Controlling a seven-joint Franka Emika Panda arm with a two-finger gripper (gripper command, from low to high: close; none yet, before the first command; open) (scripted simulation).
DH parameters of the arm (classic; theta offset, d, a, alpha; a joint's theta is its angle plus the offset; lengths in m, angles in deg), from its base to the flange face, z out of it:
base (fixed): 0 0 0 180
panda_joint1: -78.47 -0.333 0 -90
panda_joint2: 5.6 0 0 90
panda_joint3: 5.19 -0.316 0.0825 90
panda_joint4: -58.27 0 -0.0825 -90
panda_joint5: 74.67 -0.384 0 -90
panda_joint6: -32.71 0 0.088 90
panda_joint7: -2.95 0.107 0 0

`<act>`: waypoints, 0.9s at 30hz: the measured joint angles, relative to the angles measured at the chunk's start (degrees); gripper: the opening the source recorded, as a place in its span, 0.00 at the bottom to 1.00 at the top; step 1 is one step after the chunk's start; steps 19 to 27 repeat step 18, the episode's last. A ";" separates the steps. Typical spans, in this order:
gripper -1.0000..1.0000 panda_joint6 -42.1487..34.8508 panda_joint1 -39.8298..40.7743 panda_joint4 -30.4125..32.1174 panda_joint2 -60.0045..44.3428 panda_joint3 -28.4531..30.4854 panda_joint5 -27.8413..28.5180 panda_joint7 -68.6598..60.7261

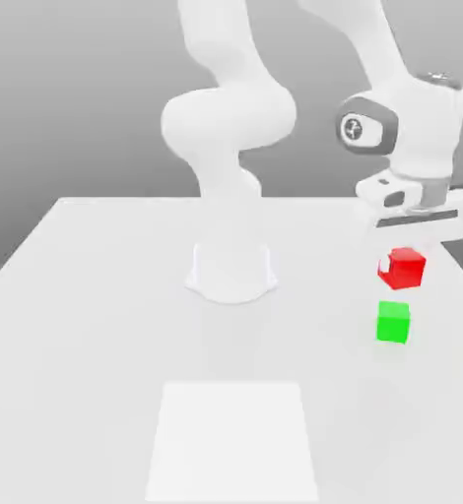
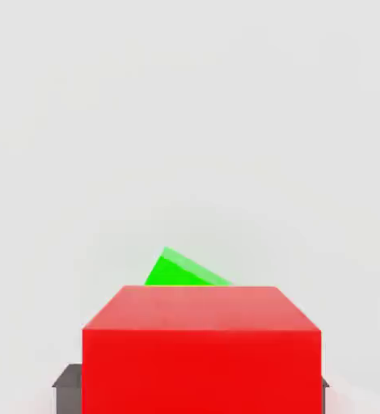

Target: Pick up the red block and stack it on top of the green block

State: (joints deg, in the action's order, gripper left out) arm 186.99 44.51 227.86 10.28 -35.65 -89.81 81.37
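Note:
The red block [image 1: 404,268] hangs in the air at the exterior view's right, held between the fingers of my gripper [image 1: 401,266], which is shut on it. Just below it the green block [image 1: 393,322] rests on the white table [image 1: 98,295], with a small gap between the two cubes. In the hand view the red block [image 2: 201,348] sits close in front of the camera, with dark fingertips [image 2: 67,380] at its sides. Behind its top edge a corner of the green block [image 2: 179,270] peeks out.
The arm's white base [image 1: 231,271] stands at the table's middle. A brighter white square patch [image 1: 232,440] lies on the table near its front edge. The table's right edge runs close to the blocks.

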 joint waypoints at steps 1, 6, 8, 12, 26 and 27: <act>0.00 0.63 0.79 0.04 -0.71 -0.58 1.02 0.75; 0.00 3.75 4.52 0.13 -4.49 -2.73 6.67 4.60; 0.00 4.93 5.94 0.13 -6.00 -3.47 8.93 6.12; 0.00 7.17 8.47 0.09 -8.91 -4.69 13.31 9.08; 0.00 10.33 10.82 -0.06 -12.79 -5.40 18.79 12.82; 0.00 10.33 10.82 -0.06 -12.79 -5.40 18.79 12.82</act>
